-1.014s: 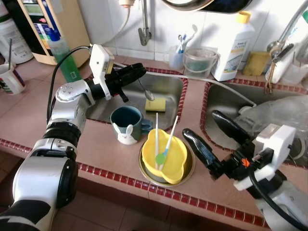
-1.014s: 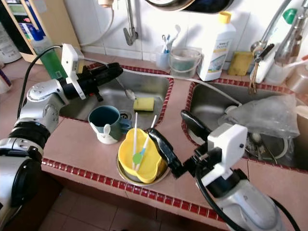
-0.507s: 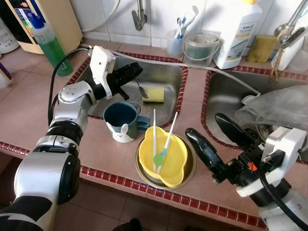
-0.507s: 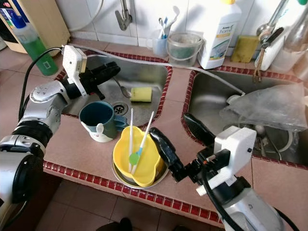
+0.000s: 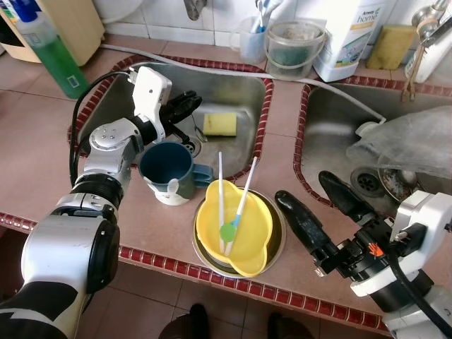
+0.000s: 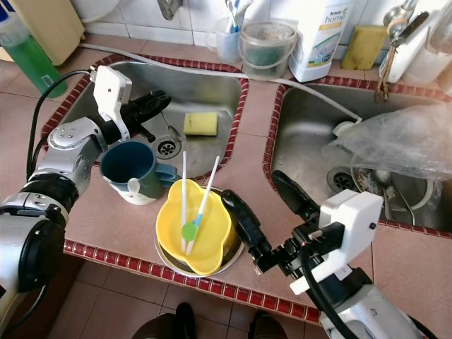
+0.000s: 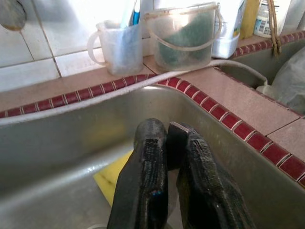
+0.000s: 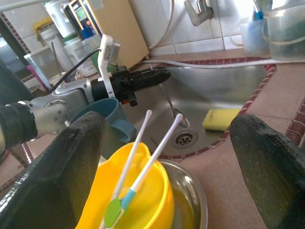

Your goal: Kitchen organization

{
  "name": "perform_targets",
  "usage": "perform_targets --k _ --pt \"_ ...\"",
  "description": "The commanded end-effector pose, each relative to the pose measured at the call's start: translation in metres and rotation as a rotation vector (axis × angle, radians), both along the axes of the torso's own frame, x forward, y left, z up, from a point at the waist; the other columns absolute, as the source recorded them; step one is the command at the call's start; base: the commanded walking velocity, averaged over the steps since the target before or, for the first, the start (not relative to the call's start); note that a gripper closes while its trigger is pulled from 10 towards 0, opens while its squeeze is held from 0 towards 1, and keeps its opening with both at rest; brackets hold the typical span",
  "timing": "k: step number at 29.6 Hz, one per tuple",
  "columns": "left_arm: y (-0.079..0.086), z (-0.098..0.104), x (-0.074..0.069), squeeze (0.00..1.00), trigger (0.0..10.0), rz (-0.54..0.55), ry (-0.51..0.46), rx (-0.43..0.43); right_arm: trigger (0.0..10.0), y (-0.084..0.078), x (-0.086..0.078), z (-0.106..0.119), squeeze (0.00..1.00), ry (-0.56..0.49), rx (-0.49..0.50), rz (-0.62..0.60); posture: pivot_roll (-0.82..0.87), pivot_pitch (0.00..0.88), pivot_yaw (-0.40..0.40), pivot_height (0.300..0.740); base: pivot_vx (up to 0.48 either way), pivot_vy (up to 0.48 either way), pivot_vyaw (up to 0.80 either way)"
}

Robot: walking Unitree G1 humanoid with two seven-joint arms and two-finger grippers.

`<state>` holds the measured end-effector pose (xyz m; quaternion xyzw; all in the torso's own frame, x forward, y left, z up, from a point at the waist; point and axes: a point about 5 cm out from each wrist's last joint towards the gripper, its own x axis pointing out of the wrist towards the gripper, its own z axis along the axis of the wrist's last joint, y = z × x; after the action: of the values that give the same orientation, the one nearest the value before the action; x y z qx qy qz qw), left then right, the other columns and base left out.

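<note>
**Left gripper pinches a spoon over the left basin; right gripper waits wide at the counter edge**

From the head camera I see my right gripper at about 4 o'clock, low over the tiled counter, its two black fingers spread wide apart and holding nothing. The right wrist view adds what the head view flattens: between those spread fingers sit the yellow bowl and, beyond it, the left arm reaching into the sink.

At 6 o'clock the yellow bowl is nested in a metal bowl and holds two white-handled utensils leaning against each other. Just beside it at 9 o'clock stands a dark teal mug with a white rabbit figure on its side.

Further out at 11 o'clock, my left gripper is over the left sink basin, fingers pressed together on the thin handle of a metal spoon, whose bowl hangs near the drain. The left wrist view hides the spoon behind the closed fingers but shows the yellow sponge lying on the basin floor.

At 12 o'clock a clear cup holds toothbrushes, next to a small clear bucket.
</note>
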<state>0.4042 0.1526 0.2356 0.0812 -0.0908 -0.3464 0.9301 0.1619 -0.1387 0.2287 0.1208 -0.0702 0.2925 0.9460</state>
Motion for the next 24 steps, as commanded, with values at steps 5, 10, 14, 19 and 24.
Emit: perform_targets --k 5,10,14,19,24 --pt "0.0018 0.0131 0.0023 0.00 10.0 0.008 -0.030 0.009 10.0 0.0024 -0.0060 0.0056 0.00 -0.018 -0.001 0.025 -0.32 0.285 0.100 0.740 0.000 0.000 0.00" --pt "0.0033 0.0138 0.0021 0.00 10.0 0.003 -0.030 0.011 10.0 0.0021 -0.0049 0.0062 0.00 -0.017 -0.003 0.032 -0.31 0.281 0.100 0.740 0.000 0.000 0.00" --pt "0.0035 0.0122 0.0015 0.00 10.0 -0.004 -0.029 0.020 10.0 0.0021 -0.0047 0.0062 0.00 -0.015 -0.005 0.036 -0.31 0.279 0.099 0.740 0.000 0.000 0.00" --pt "0.0026 0.0095 0.0008 0.00 10.0 -0.017 -0.022 0.025 10.0 0.0018 -0.0045 0.0066 0.00 -0.014 -0.007 0.041 -0.32 0.278 0.097 0.740 0.000 0.000 0.00" --pt "0.0015 0.0083 0.0000 0.00 10.0 -0.034 -0.022 0.035 10.0 0.0018 -0.0042 0.0069 0.00 -0.013 -0.007 0.044 -0.32 0.275 0.095 0.740 0.000 0.000 0.00"
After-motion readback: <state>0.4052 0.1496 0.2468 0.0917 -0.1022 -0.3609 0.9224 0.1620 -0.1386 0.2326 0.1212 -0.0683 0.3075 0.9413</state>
